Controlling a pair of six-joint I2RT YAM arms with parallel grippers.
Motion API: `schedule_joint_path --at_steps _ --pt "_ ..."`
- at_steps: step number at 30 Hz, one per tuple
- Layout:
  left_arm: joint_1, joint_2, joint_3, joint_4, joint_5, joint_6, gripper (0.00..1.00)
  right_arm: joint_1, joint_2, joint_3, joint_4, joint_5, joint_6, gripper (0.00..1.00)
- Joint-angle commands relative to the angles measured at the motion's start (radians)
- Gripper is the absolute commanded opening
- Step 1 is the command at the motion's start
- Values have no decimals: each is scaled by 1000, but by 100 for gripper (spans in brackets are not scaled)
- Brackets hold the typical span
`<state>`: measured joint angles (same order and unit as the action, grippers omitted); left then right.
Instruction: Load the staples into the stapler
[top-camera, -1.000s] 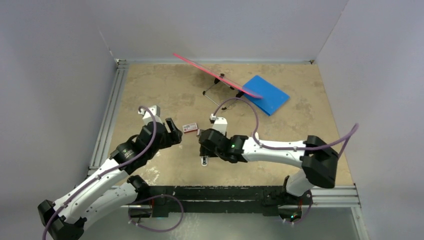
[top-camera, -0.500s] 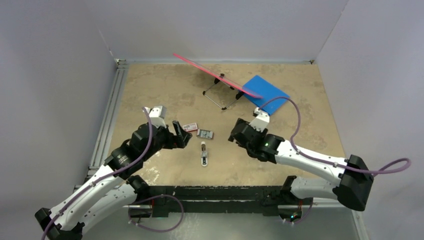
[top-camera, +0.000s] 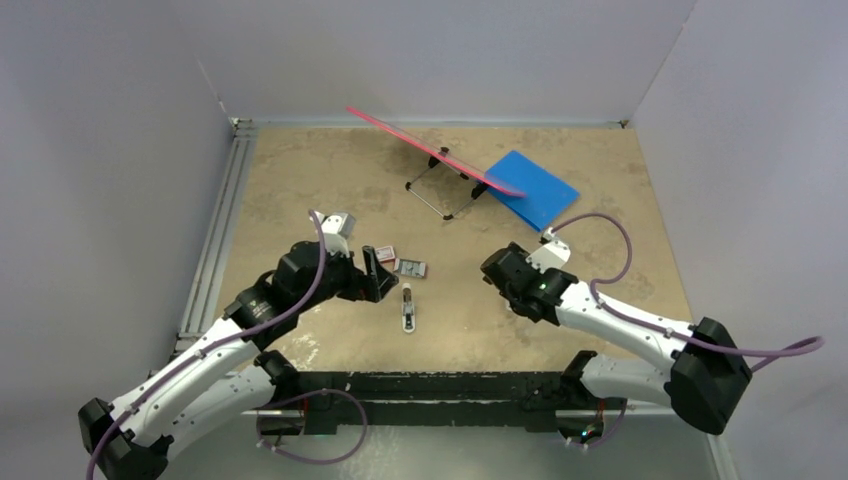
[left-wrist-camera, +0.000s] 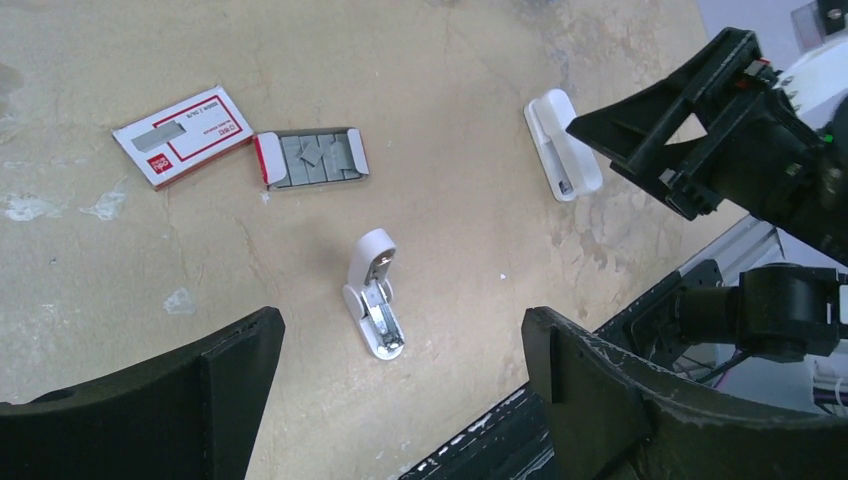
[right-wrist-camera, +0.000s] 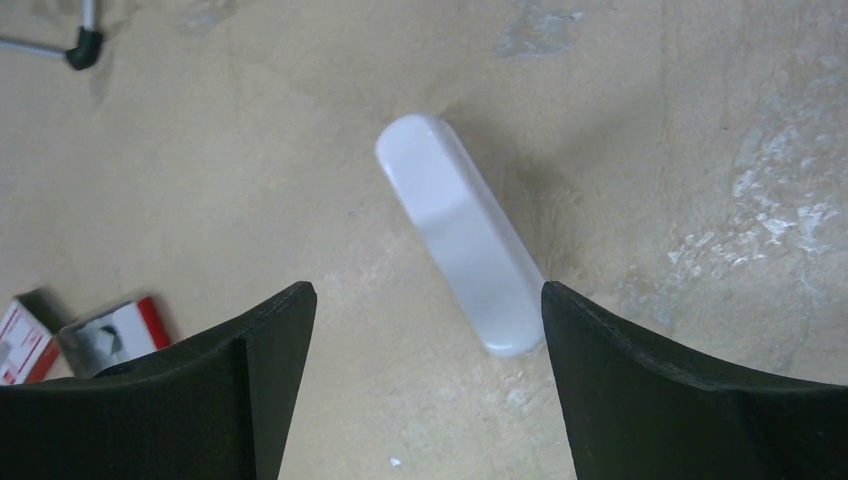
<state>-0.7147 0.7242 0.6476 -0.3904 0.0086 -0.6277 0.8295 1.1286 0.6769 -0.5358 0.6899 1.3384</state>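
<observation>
The staples are grey strips in an open red-and-white tray (left-wrist-camera: 312, 158), also visible from above (top-camera: 411, 267). The tray's sleeve (left-wrist-camera: 182, 136) lies just left of it. A small white stapler (left-wrist-camera: 375, 308) lies open on the table with its metal channel showing, seen from above in the middle (top-camera: 408, 308). A second, closed white stapler (right-wrist-camera: 462, 232) lies under my right gripper (right-wrist-camera: 428, 300), which is open and empty above it. My left gripper (left-wrist-camera: 400, 345) is open and empty above the open stapler, beside the staple box (top-camera: 378, 275).
A pink board on a wire stand (top-camera: 440, 160) and a blue pad (top-camera: 535, 188) sit at the back right. The stand's foot (right-wrist-camera: 80, 45) shows in the right wrist view. The aluminium frame rail (top-camera: 480, 385) runs along the near edge.
My right arm has pulled back to the right, away from the open stapler, uncovering the staple tray. My left gripper has moved right, closer to the box and stapler.
</observation>
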Motion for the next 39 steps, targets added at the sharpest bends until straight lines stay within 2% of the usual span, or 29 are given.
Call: schedule_joint_path --at_steps 1,4,6,7,9,17,22,28,33,39 --pt "0 -1 29 50 43 25 90 -41 31 -38 24 11 53 85" --pt "0 2 29 51 47 27 89 -58 61 -46 81 -25 19 84" --pt "0 5 29 51 43 30 89 -59 80 -57 160 -72 -69 75" --pt "0 8 30 49 36 37 88 -59 89 -59 183 -89 -83 68" --pt "0 14 38 29 -1 53 88 -58 117 -50 189 -101 -91 61" --pt "0 29 46 11 -59 70 87 -59 178 -3 158 -56 -133 45" --pt "0 42 50 10 -33 71 87 -53 174 11 182 -106 -180 29" --pt "0 88 49 96 215 140 84 -34 105 -30 316 -247 -243 27" --pt "-2 179 64 127 388 131 79 -1 91 -56 423 -366 -243 27" --pt "-2 246 14 259 525 -7 63 10 95 -176 656 -555 -186 26"
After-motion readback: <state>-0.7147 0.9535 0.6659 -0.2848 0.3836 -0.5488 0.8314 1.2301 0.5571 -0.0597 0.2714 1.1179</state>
